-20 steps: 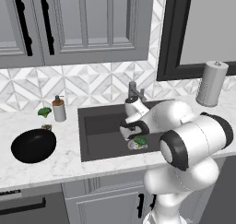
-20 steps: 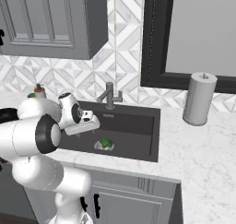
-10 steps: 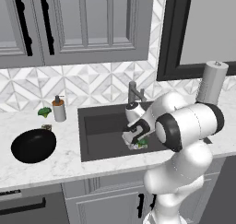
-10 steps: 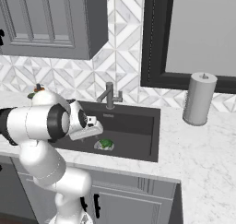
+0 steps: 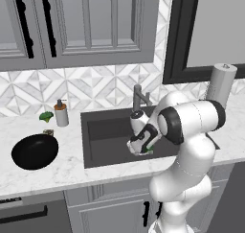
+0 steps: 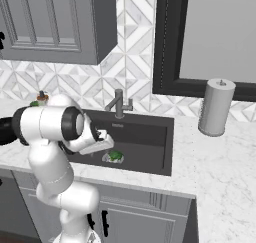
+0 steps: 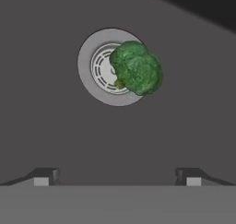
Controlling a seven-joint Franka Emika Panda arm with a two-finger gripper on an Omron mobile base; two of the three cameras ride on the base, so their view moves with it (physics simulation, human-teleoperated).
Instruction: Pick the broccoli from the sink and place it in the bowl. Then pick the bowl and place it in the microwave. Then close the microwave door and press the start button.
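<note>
The broccoli (image 7: 137,67) is a bright-green floret lying on the right side of the round silver drain (image 7: 103,80), on the floor of the dark sink (image 5: 103,131). My gripper (image 7: 116,177) hangs open just above the sink floor, a short way from the floret, with nothing between its fingertips (image 7: 44,176). From the base, the gripper (image 5: 142,150) sits low in the basin, with the broccoli (image 6: 115,156) right beside the gripper (image 6: 109,148). The black bowl (image 5: 34,151) rests on the counter left of the sink. The microwave and its door are out of view.
The grey faucet (image 5: 139,97) stands behind the basin. A soap dispenser (image 5: 61,113) and a darker green leafy piece (image 5: 46,116) sit behind the bowl. A paper towel roll (image 6: 216,107) stands on the counter right of the sink. Grey cabinets (image 5: 95,21) hang overhead.
The hand has sunk lower into the sink, closer to the broccoli, and the elbow has risen. The jaws have stayed open, and the broccoli and bowl have not moved.
</note>
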